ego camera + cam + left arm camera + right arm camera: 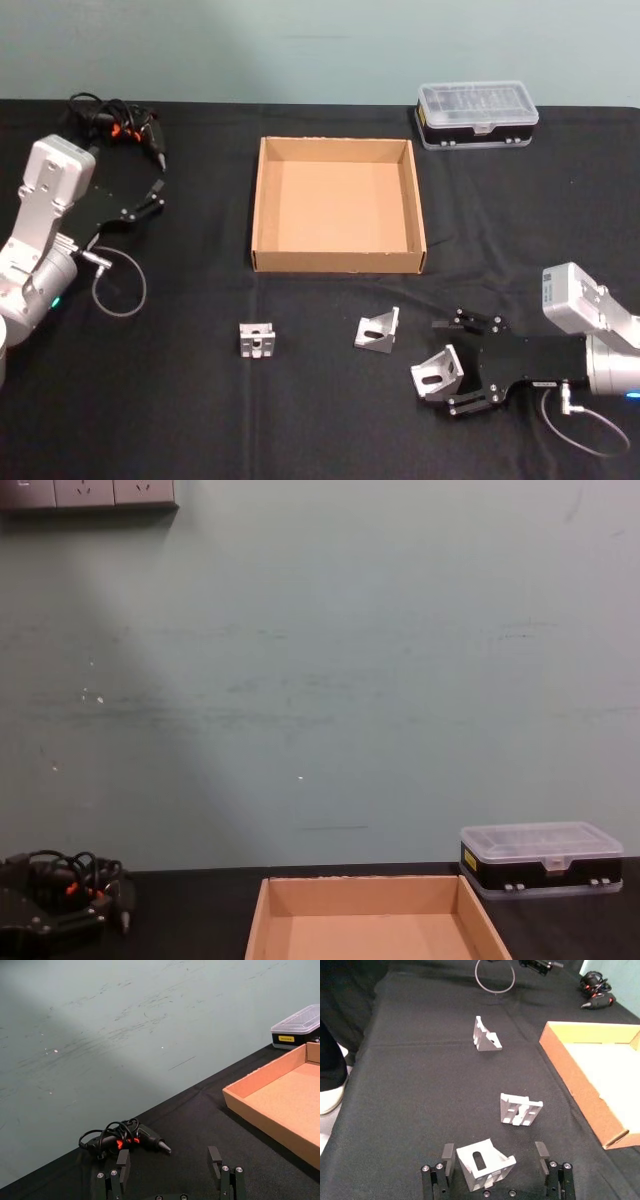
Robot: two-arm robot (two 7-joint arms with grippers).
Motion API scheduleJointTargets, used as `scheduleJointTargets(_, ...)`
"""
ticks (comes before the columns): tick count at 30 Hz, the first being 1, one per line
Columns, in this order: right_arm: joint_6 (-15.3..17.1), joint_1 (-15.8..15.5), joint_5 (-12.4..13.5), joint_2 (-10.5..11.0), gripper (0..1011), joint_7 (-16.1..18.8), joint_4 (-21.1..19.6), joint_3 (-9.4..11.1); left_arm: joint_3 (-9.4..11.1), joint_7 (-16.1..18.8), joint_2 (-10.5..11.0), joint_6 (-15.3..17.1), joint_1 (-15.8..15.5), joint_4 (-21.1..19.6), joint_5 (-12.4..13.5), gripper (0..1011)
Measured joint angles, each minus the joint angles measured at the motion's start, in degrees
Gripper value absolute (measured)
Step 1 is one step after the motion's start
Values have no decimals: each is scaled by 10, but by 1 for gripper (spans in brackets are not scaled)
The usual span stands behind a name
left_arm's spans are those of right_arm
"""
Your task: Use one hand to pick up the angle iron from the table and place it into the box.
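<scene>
The right pincer point(446, 367) is sitting low at the near right of the black tabletop point(150, 420). Its fingers point(447, 1153) are spread wide on either side of an angle iron point(485, 1165). That iron is lying on the tabletop directly between the jaws, with gaps showing on both sides, so nothing is being pinched yet. It is a stubby corner piece with no clear long axis.

The box point(338, 262) is lying farther out and to the pincer's left. A second angle iron point(377, 330) and a third angle iron point(257, 339) are lying in front of it.

The left pincer point(155, 196), also spread, is parked far left, well apart. Whether the right fingertips are touching the tabletop is hard to make out.
</scene>
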Motion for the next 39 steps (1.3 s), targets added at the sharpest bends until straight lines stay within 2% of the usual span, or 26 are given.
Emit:
scheduleJointTargets(15,8,0,-7,-1,980,-5,0,-7,0,0,0,0,0,0,0,1011)
scheduleJointTargets(19,8,0,-7,-1,885,-5,0,-7,0,0,0,0,0,0,0,1011)
scheduleJointTargets(21,8,0,-7,-1,868,-5,0,-6,0,0,0,0,0,0,0,1011)
scheduleJointTargets(22,8,0,-7,-1,801,-5,0,-6,0,0,0,0,0,0,0,1011)
scheduleJointTargets(31,7,0,-7,-1,551,-5,0,-6,0,0,0,0,0,0,0,1011)
scheduleJointTargets(32,7,0,-7,-1,488,-5,0,-6,0,0,0,0,0,0,0,1011)
scheduleJointTargets(34,7,0,-7,-1,457,-5,0,-6,0,0,0,0,0,0,0,1011)
scheduleJointTargets(39,7,0,-7,-1,453,-5,0,-6,0,0,0,0,0,0,0,1011)
